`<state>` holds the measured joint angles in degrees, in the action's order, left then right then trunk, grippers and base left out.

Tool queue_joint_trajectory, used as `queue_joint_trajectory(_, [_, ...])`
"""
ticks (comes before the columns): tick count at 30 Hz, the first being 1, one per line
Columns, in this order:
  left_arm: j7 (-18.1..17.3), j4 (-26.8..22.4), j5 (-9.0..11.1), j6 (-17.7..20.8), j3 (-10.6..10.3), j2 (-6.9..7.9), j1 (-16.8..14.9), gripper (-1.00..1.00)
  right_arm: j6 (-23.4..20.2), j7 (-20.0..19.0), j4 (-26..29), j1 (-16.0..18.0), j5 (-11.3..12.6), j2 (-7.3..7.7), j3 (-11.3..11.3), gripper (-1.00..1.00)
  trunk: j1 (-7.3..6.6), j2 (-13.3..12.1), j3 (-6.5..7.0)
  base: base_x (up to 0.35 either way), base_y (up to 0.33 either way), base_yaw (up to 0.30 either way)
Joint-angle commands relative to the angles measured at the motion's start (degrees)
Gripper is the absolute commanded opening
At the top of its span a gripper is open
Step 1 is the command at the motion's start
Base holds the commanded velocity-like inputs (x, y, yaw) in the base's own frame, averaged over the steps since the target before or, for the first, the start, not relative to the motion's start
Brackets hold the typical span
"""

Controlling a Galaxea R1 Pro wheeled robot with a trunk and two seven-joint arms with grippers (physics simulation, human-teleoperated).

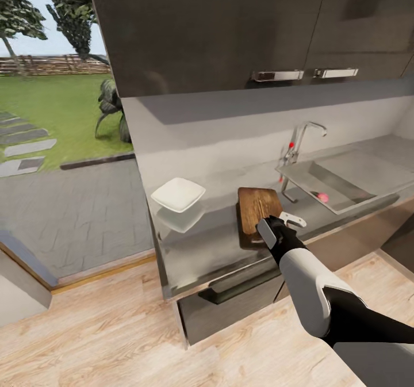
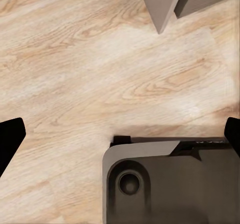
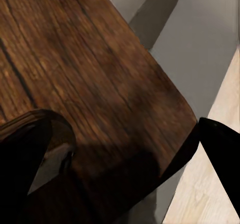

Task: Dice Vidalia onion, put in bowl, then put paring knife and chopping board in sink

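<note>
Right pincer (image 1: 286,221) over chopping board (image 1: 257,209); bowl (image 1: 177,194) beside.

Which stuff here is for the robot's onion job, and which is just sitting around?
For the job: Vidalia onion, sink, chopping board, bowl, countertop, right claw.
Just around: tap, wall cupboards, garden plant.

Bright daylight render, soft blur — glossy countertop (image 1: 218,243) reflections, cabinet shadow.
</note>
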<state>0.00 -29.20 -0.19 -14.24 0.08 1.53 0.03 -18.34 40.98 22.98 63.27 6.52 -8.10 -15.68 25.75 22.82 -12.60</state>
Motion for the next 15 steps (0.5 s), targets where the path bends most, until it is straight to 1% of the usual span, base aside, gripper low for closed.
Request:
queue_joint_trajectory(1, [0.0,-0.1,0.0,-0.1,0.0,0.0,0.0,1.0,-0.3,0.2,0.1,0.0,0.3,-0.02,0.0,-1.0,0.03,0.1,0.0,0.0,-0.289,0.122])
queue_joint_trajectory(7, [0.0,-0.1,0.0,-0.1,0.0,-0.03,0.0,1.0,-0.3,0.3,0.3,0.0,0.3,-0.05,0.0,-1.0,0.03,0.1,0.55,0.0,-0.296,0.134])
queue_joint_trajectory(15, [0.0,-0.1,0.0,-0.1,0.0,-0.01,0.0,1.0,-0.3,0.2,0.3,0.0,0.4,-0.07,0.1,-1.0,0.03,0.1,1.24,0.0,-0.299,0.166])
